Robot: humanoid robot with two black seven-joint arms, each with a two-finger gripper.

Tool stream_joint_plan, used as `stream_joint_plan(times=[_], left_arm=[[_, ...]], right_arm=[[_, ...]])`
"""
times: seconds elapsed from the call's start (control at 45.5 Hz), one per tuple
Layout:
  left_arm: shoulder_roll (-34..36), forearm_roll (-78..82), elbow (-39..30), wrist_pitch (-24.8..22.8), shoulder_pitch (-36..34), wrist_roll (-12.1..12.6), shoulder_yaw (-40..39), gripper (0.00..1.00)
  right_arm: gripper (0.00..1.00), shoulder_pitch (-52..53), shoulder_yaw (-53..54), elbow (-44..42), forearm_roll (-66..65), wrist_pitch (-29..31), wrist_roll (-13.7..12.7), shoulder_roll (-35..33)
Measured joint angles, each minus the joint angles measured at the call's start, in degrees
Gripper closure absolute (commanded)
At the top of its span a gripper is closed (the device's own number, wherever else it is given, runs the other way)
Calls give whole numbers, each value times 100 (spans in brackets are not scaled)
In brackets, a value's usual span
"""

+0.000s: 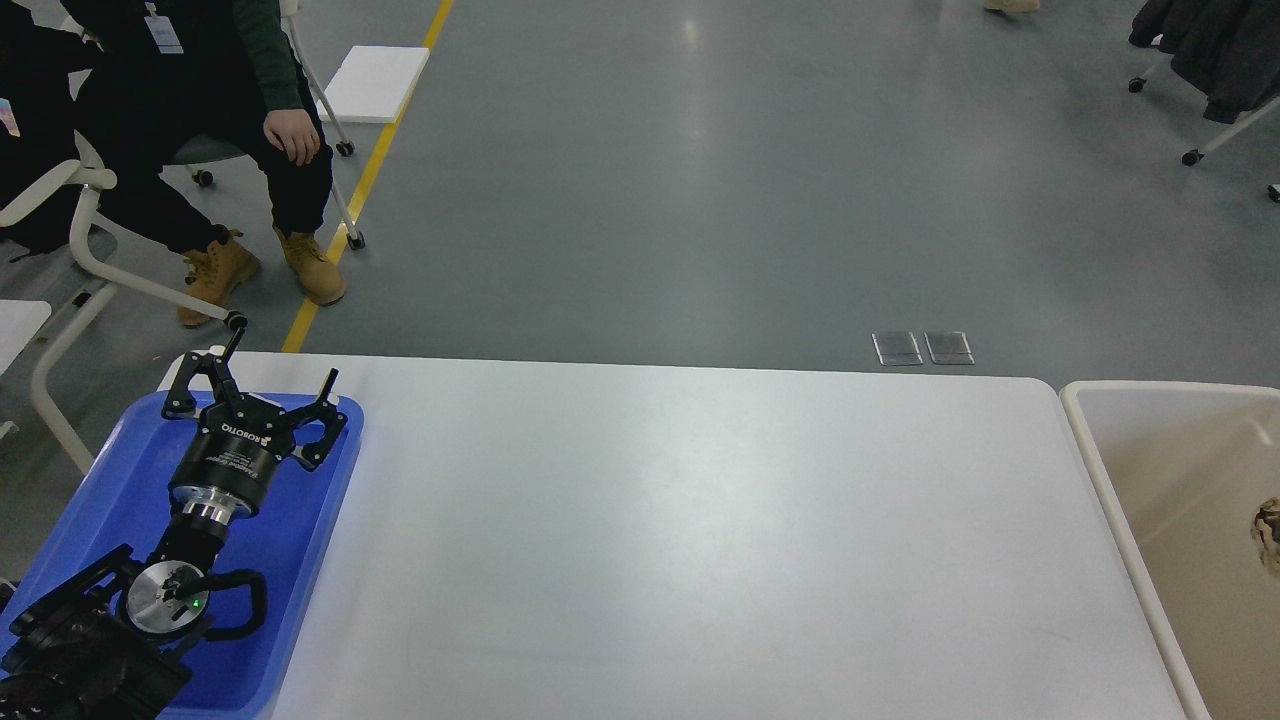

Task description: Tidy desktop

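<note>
The desk (700,530) is a wide white rectangular top with rounded far corners, smooth and slightly glossy, with a pale sheen running across its middle. A blue plastic tray (300,560) lies on its left end — the tray's left part reaches past the desk edge, its far left corner sitting near the desk's far left corner. Just beside the right end stands a beige bin (1100,470) with a white rim — whether it touches the desk cannot be told. The desk stands on a grey floor (700,180)

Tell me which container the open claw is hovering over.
The blue tray on the desktop's left end, under the left claw; the beige bin stands off the right end.
</note>
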Motion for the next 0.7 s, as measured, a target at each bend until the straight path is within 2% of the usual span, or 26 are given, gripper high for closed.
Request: stream_joint_plan(times=[0.44,0.704], left_arm=[[0,0,1,0,0,2,0,1],[0,0,1,0,0,8,0,1]], right_arm=[[0,479,-4,552,24,-112,7,-609],[0,602,244,851,92,-130,14,-735]])
